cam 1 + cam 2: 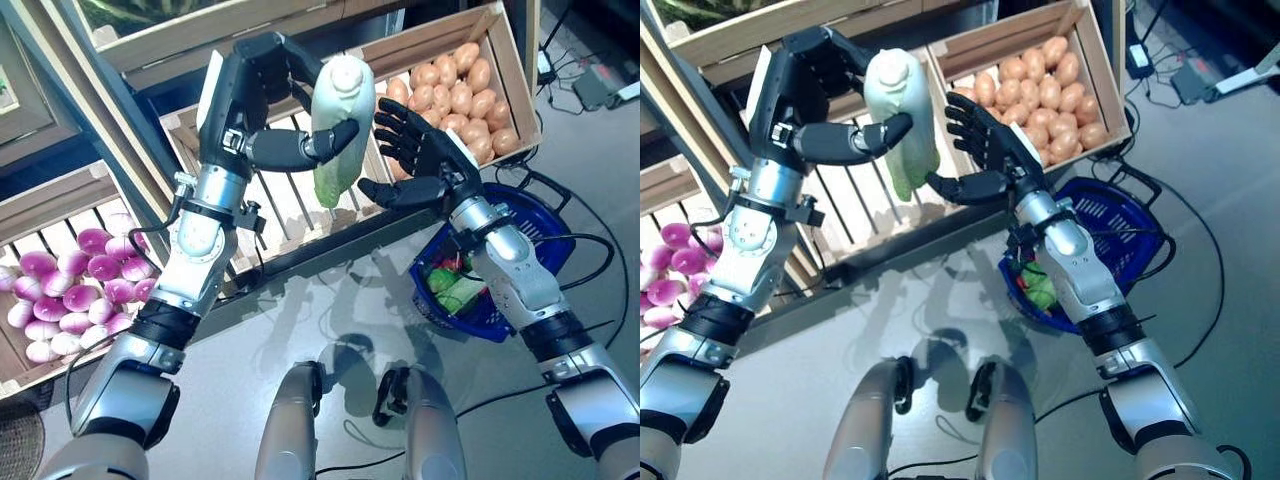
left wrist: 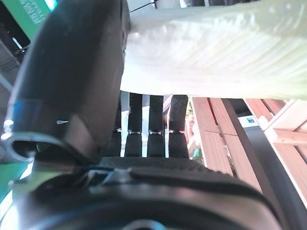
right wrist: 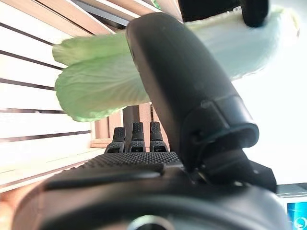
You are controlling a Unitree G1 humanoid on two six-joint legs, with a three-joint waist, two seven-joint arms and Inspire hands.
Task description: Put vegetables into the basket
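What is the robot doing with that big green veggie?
The robot's left hand is holding a pale green cabbage up in the air over an empty wooden crate. Its right hand is open right next to the cabbage, ready to take it. The blue basket sits on the floor under the right arm, with some vegetables already inside.

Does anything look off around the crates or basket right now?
Nothing stands out. The left hand holds the cabbage upright over the empty slatted crate, the right hand is open beside it, and the blue basket sits upright on the floor with vegetables inside.
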